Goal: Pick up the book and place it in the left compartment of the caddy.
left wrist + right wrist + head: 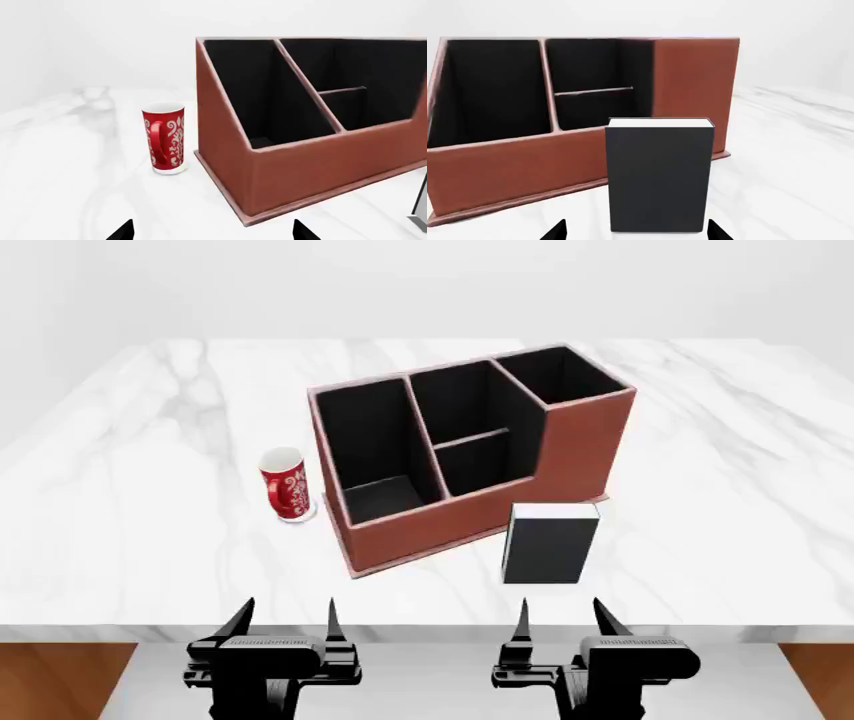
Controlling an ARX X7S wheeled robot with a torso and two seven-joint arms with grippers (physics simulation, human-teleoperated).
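A white marble table (120,500) filled most of the head view. At its centre sat the caddy (574,455), turned at a slight angle, its low stepped front wall facing the robot, likely so things could be dropped in from the near side. The left compartment (374,455), a long narrow bay at centre left, looked empty. The book (550,543) stood upright just below and right of centre, just beside the caddy's front; whether it touched could not be told. Its black cover faced the robot, handy for a grasp across its sides. A red mug (284,485) stood left of the caddy. At the bottom edge the left gripper (286,622) and right gripper (559,620) hung with jaws apart, holding nothing, the right one lined up with the book.
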